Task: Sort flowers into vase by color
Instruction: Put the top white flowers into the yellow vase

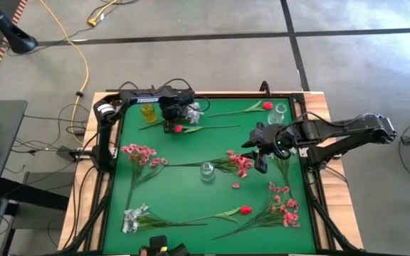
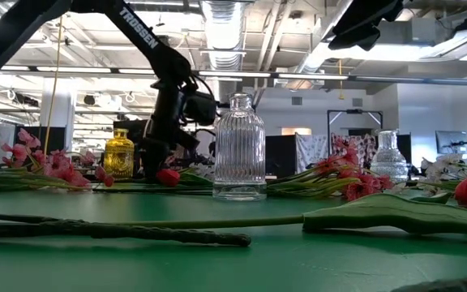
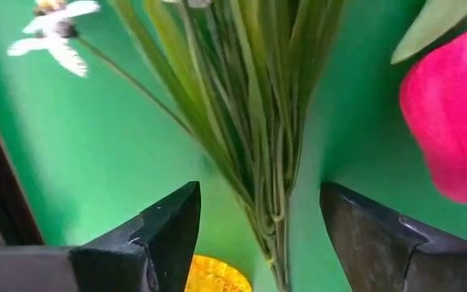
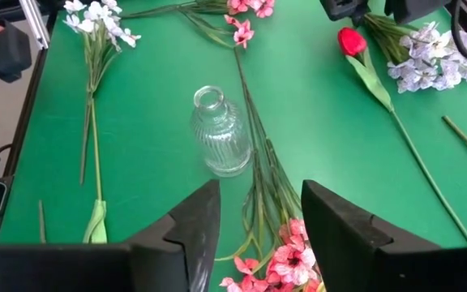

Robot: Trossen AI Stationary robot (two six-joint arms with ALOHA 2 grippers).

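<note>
Green counter [image 1: 191, 192], high view: three vases — yellow vase [image 1: 149, 112] at the far left, clear ribbed vase [image 1: 206, 171] mid-counter, second clear vase [image 1: 281, 110] at the far right.

Flowers: three pink sprays [image 1: 139, 153] [image 1: 238, 163] [image 1: 285, 208]; three red buds [image 1: 179, 129] [image 1: 267, 106] [image 1: 245, 210]; three whitish clusters [image 1: 193, 111] [image 1: 134, 217].

Left wrist view shows the left gripper [image 3: 259, 227], jaws spread wide and grasping nothing, straddling a bundle of green stems [image 3: 250, 122], with a red bud just beside.

Left arm reaches along the far edge, gripper pointed down.

Right gripper [image 4: 259, 219], jaws parted and grasping nothing, hovers above the middle pink spray; right arm extends inward from the counter's right side.

Low view shows the left gripper down beside the yellow vase.
</note>
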